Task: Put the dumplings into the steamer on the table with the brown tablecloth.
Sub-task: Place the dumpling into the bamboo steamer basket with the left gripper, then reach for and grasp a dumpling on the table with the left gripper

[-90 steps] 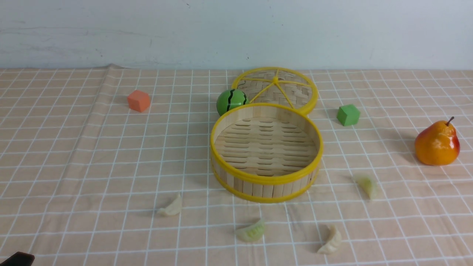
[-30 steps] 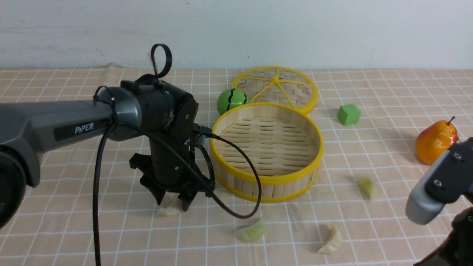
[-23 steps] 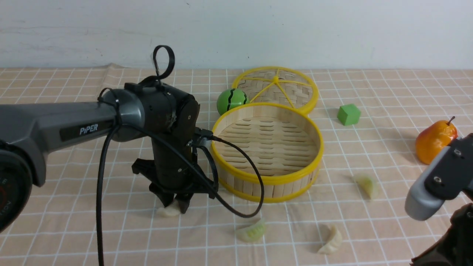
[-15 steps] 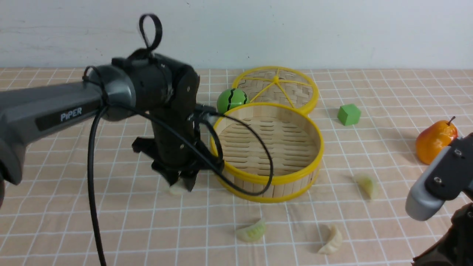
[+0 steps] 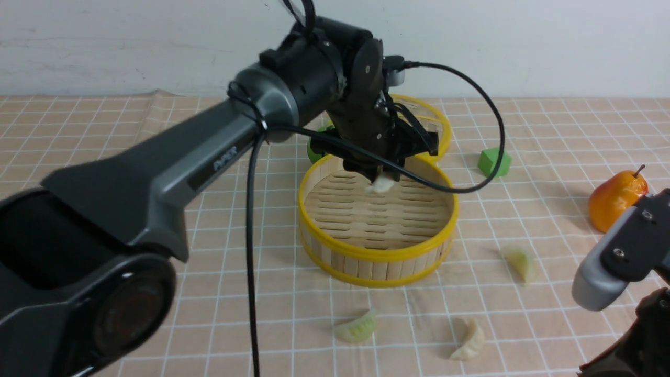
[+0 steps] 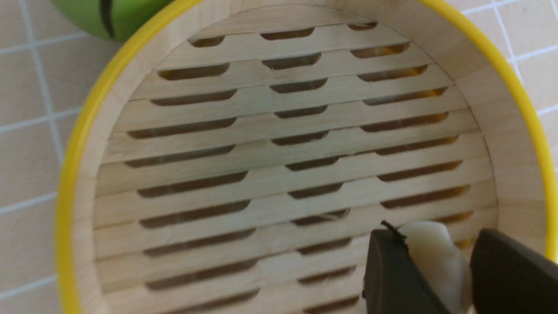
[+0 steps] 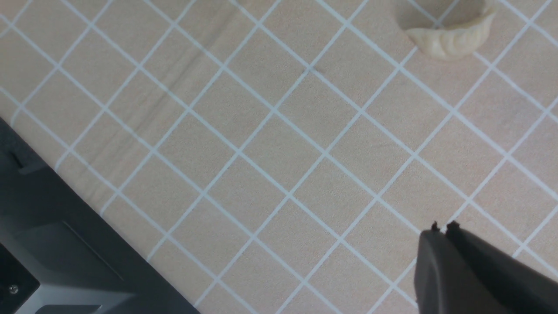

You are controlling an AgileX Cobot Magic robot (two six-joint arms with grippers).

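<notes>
Left gripper [image 5: 378, 177] pinches cream dumpling [image 5: 381, 184], jaws part-closed on it, hanging directly above steamer [image 5: 377, 255] floor near its middle. Judged: a release lands it inside. White dumpling [image 5: 469, 341] lies by table's near edge. Right gripper [image 7: 442, 227] is closed, empty, the nearer one to it.

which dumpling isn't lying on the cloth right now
The cream-white dumpling pinched in the left claw, hanging over the steamer. The other three dumplings lie on the tablecloth.
</notes>
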